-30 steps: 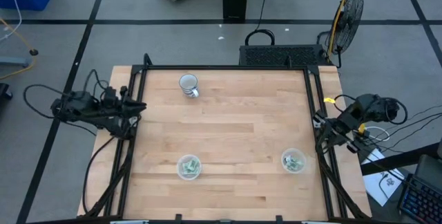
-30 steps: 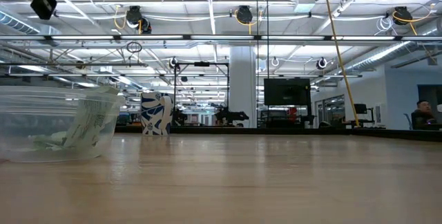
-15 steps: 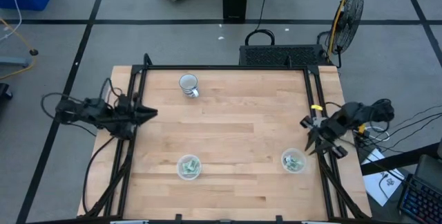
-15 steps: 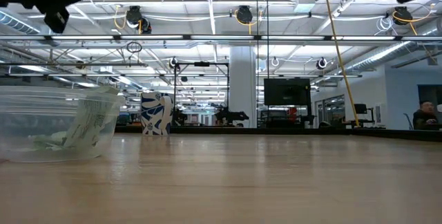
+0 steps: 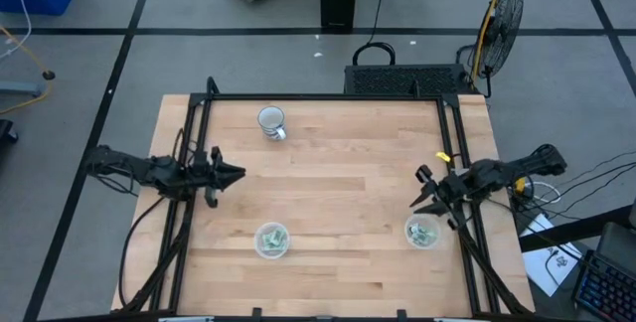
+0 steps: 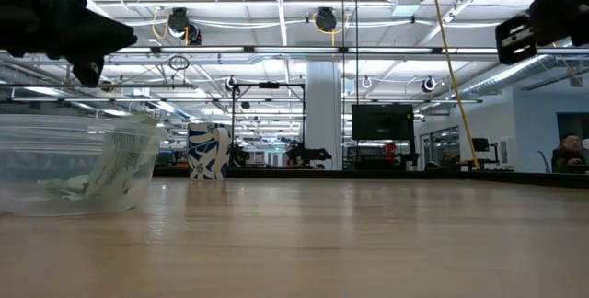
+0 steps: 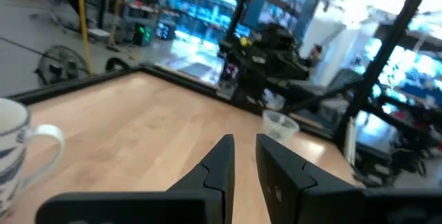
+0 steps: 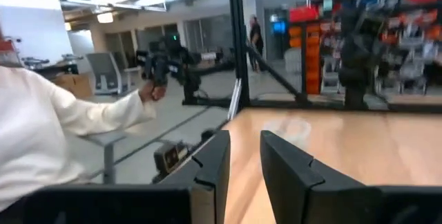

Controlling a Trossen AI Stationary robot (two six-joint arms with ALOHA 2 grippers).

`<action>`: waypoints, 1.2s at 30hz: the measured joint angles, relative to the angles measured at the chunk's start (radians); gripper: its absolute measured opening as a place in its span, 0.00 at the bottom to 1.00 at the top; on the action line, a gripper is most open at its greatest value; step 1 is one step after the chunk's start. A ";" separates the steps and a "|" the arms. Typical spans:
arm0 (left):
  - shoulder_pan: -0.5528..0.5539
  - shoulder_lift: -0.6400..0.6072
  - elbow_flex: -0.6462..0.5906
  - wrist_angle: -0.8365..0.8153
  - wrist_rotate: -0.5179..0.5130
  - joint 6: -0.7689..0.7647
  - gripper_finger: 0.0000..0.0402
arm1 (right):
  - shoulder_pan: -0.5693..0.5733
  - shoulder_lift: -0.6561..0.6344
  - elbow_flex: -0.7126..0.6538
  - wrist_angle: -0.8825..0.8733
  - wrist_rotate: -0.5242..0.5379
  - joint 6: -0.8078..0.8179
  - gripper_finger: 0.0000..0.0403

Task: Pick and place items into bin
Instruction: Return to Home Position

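Note:
Several tiny pale-green and whitish wrapped items lie in two clear round cups standing on the wooden table: one near the front, left of centre (image 5: 272, 240) (image 6: 74, 165), and one at the front right (image 5: 422, 232) (image 7: 280, 124). A bin other than these cups is on the floor, off the table. My left gripper (image 5: 238, 174) (image 7: 244, 144) hovers level over the table's left side. It is open by a narrow gap with nothing in it. My right gripper (image 5: 415, 190) (image 8: 243, 141) hovers over the right side, just beyond the right cup, likewise narrowly open and holding nothing.
A white-and-blue mug (image 5: 270, 122) (image 6: 209, 151) stands at the far left of the table. Black rails (image 5: 194, 163) run along the table's left, right and far edges. A person's white sleeve (image 8: 55, 134) shows beyond the table. Bare wood lies between the two grippers.
Both grippers have sunk and swung inward from over the side rails, the left toward the table's right and the right toward its left. Both are still about level. The cups and the mug have kept still.

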State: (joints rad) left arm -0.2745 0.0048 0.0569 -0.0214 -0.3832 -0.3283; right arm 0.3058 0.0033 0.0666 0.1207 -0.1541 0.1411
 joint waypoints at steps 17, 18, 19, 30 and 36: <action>0.000 0.009 -0.045 0.084 -0.009 0.012 0.16 | -0.065 0.000 -0.029 0.018 -0.002 0.012 0.18; 0.000 0.009 -0.045 0.083 -0.007 0.012 0.16 | -0.065 0.000 -0.029 0.014 -0.003 0.013 0.18; 0.000 0.009 -0.045 0.083 -0.003 0.014 0.16 | -0.064 0.000 -0.029 0.010 -0.003 0.013 0.18; 0.000 0.041 -0.045 0.080 0.019 0.057 0.16 | -0.064 0.004 -0.033 -0.083 -0.002 -0.026 0.18; 0.000 0.055 -0.045 0.079 0.017 0.057 0.16 | -0.064 0.010 -0.052 -0.079 0.001 -0.068 0.18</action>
State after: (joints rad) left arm -0.2745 0.0596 0.0116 0.0578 -0.3664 -0.2715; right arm 0.2417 0.0136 0.0147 0.0414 -0.1535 0.0728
